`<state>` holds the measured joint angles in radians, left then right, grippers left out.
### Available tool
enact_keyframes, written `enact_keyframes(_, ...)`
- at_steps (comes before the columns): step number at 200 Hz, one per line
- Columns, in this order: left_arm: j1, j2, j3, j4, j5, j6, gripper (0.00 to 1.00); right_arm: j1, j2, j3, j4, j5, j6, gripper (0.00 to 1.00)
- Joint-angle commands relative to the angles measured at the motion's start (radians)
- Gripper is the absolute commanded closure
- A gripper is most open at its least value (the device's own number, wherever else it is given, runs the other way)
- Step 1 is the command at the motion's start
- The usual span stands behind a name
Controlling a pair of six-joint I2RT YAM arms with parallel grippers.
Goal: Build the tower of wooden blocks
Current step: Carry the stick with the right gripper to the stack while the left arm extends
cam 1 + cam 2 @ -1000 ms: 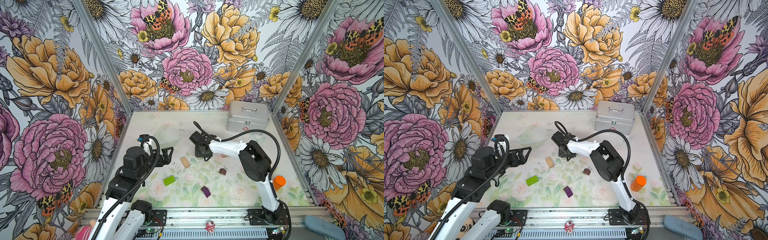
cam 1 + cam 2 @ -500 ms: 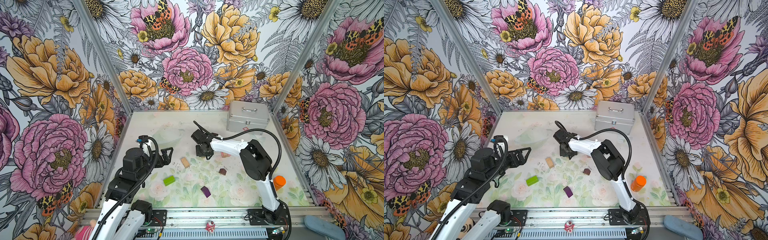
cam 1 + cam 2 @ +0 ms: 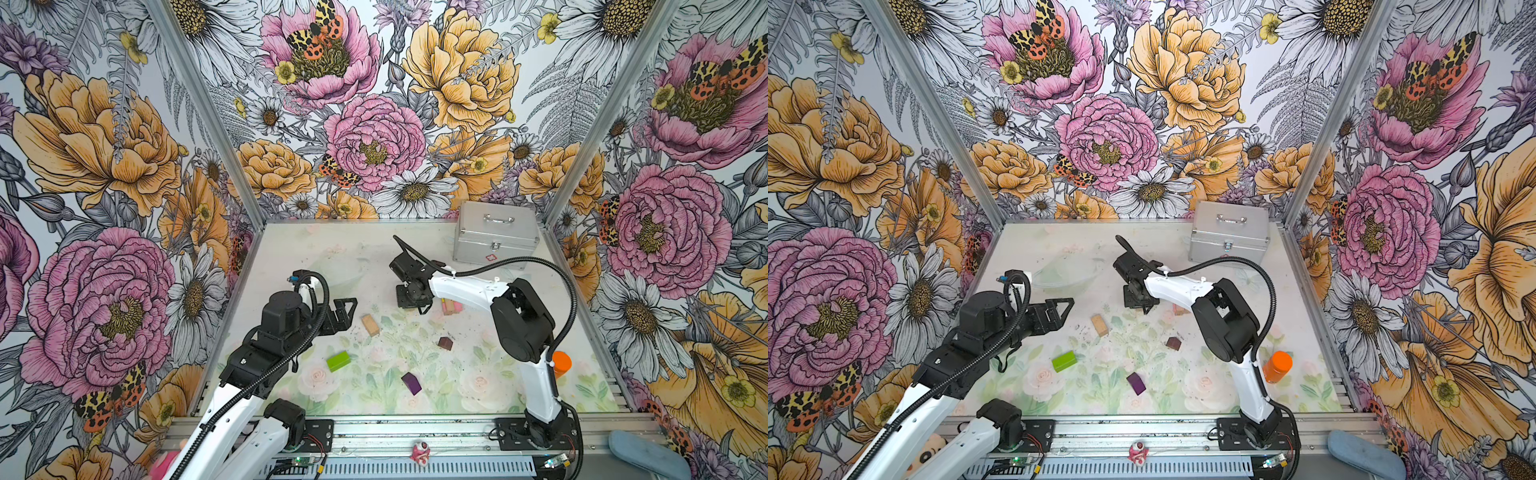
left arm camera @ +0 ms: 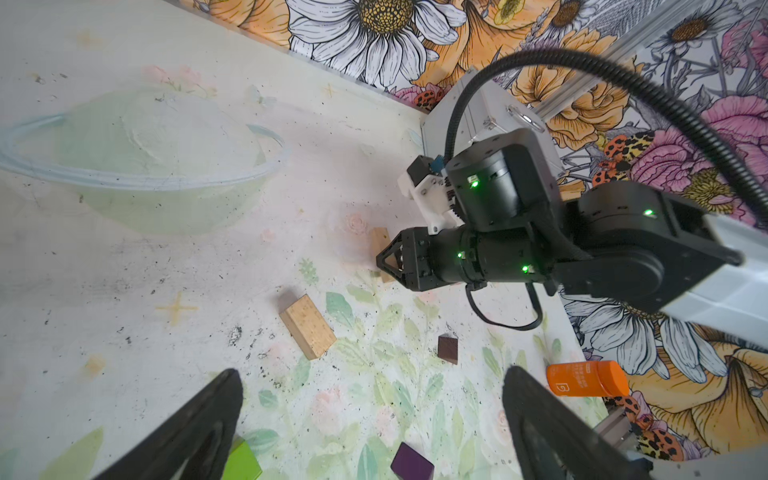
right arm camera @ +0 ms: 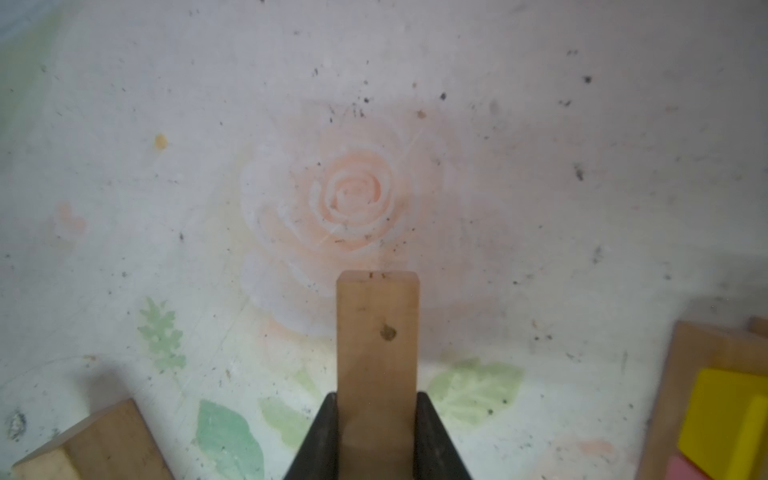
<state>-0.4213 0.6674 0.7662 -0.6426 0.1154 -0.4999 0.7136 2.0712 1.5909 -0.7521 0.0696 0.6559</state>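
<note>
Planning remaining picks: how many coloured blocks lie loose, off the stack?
3: lime-green block near the left arm, dark-brown block mid-mat, purple block frontmost. The right arm may hide others.

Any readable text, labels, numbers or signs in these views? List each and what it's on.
"B" (white boxed mark, probably a logo): on the orange bottle.
Small white print along the same bottle: too small to read.
Red cross-shaped sign, no words: front of the silver case.
Nothing else legible.

Left arm [image 3: 257, 446]: white links, black joint housings.
Right arm [image 3: 465, 291]: same; green LEDs [image 4: 473, 183] lit.
Cables [image 3: 540, 261]: black corrugated conduit.
</note>
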Motion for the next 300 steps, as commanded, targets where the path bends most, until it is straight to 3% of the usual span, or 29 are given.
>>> enact_keyframes(1,-0.058,0.017,0.042,0.042,-0.092,-0.020,0.01,-0.015,-0.090,-0.015,0.002,-0.017,-0.027,0.75)
enact_keyframes(87,-0.227,0.129,0.090,0.102,-0.201,-0.040,0.01,-0.093,-0.330,-0.185,0.030,-0.025,-0.047,0.75)
enact_keyframes(197,-0.415,0.313,0.148,0.233,-0.259,-0.053,0.01,-0.265,-0.645,-0.472,0.057,-0.013,-0.086,0.75)
enact_keyframes(300,-0.501,0.587,0.300,0.299,-0.210,-0.010,0.01,-0.393,-0.712,-0.633,0.126,-0.095,-0.124,0.75)
